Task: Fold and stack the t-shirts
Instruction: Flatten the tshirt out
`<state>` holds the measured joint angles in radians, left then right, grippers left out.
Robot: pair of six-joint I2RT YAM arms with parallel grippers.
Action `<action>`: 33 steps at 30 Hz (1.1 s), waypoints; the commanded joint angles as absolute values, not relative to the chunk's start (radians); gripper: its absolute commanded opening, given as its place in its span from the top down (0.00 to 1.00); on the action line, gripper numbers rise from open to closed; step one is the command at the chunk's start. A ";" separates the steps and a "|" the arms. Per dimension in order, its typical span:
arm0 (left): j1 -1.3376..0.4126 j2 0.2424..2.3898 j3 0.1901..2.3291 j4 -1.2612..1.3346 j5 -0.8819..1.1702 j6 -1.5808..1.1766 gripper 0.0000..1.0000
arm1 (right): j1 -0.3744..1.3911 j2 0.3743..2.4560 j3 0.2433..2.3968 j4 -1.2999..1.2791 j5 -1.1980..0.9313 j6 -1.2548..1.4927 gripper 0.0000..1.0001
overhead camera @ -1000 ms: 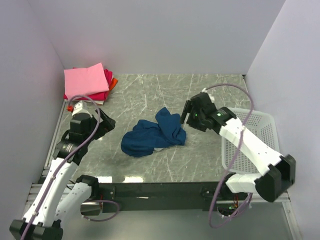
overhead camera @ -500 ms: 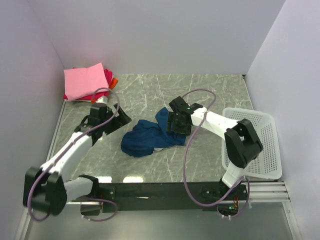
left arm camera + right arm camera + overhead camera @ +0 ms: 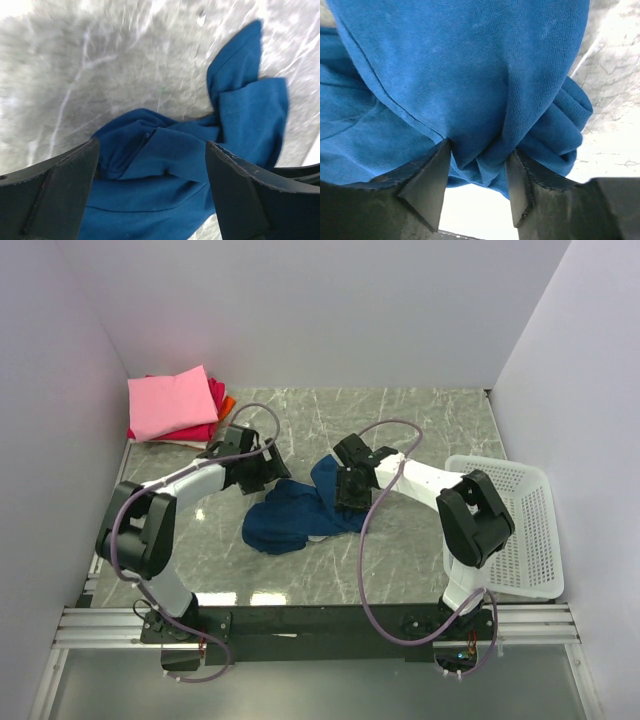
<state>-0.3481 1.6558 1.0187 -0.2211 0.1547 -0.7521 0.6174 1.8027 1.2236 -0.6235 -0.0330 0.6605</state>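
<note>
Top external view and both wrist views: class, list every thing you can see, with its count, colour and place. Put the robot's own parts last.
dark blue t-shirt: one, dark blue, crumpled mid-table
pink t-shirt: one, pink, folded, on top of the pile in the far left corner
magenta-red t-shirt: at least one, magenta-red, folded under the pink one
orange t-shirt: one, orange, edge peeking out at the pile's right side
basket: one, white mesh, right edge of the table
table: one, grey marbled
walls: three, pale lilac, around the table
left gripper: one, black, open, at the blue shirt's left end
right gripper: one, black, half open, closing around a fold of the blue shirt
</note>
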 commanded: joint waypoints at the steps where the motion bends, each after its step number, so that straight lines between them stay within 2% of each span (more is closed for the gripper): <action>1: -0.368 1.675 1.055 -0.233 0.173 -0.727 0.10 | 0.623 1.752 1.201 -0.597 -0.049 0.667 0.48; 3: -0.368 1.692 1.049 -0.233 0.189 -0.727 0.12 | 0.621 1.747 1.195 -0.591 -0.060 0.673 0.52; 6: -0.373 1.715 1.031 -0.198 0.234 -0.742 0.31 | 0.623 1.733 1.181 -0.575 -0.080 0.684 0.57; 7: -0.374 1.718 1.026 -0.168 0.261 -0.747 0.45 | 0.623 1.726 1.175 -0.569 -0.084 0.686 0.60; 8: -0.377 1.730 1.023 -0.157 0.274 -0.758 0.52 | 0.623 1.718 1.172 -0.571 -0.089 0.687 0.63; 9: -0.380 1.736 1.023 -0.147 0.284 -0.759 0.60 | 0.623 1.710 1.167 -0.571 -0.095 0.687 0.69; 10: -0.380 1.741 1.025 -0.143 0.307 -0.761 0.83 | 0.621 1.692 1.166 -0.572 -0.098 0.686 0.74; 11: -0.380 1.747 1.029 -0.149 0.311 -0.762 0.93 | 0.621 1.681 1.166 -0.574 -0.103 0.687 0.81; 12: -0.380 1.746 1.040 -0.156 0.316 -0.762 1.00 | 0.621 1.668 1.175 -0.577 -0.104 0.687 0.92; 14: -0.376 1.735 1.058 -0.181 0.319 -0.752 1.00 | 0.618 1.632 1.201 -0.609 -0.097 0.681 1.00; 18: -0.325 1.635 1.165 -0.232 0.336 -0.753 1.00 | 0.604 1.576 1.340 -0.708 -0.068 0.660 1.00; 23: -0.178 1.439 1.294 -0.288 0.359 -0.785 1.00 | 0.580 1.480 1.601 -0.870 -0.002 0.634 1.00; 27: -0.042 1.270 1.347 -0.327 0.289 -0.785 1.00 | 0.577 1.395 1.753 -0.968 0.165 0.635 1.00; 29: -0.020 1.165 1.341 -0.366 0.227 -0.761 1.00 | 0.578 1.316 1.752 -0.983 0.216 0.656 1.00; 32: -0.014 1.019 1.257 -0.417 0.108 -0.744 1.00 | 0.577 1.169 1.636 -0.942 0.291 0.708 0.98; 33: -0.014 0.984 1.224 -0.425 0.089 -0.744 1.00 | 0.577 1.129 1.518 -0.922 0.296 0.724 0.90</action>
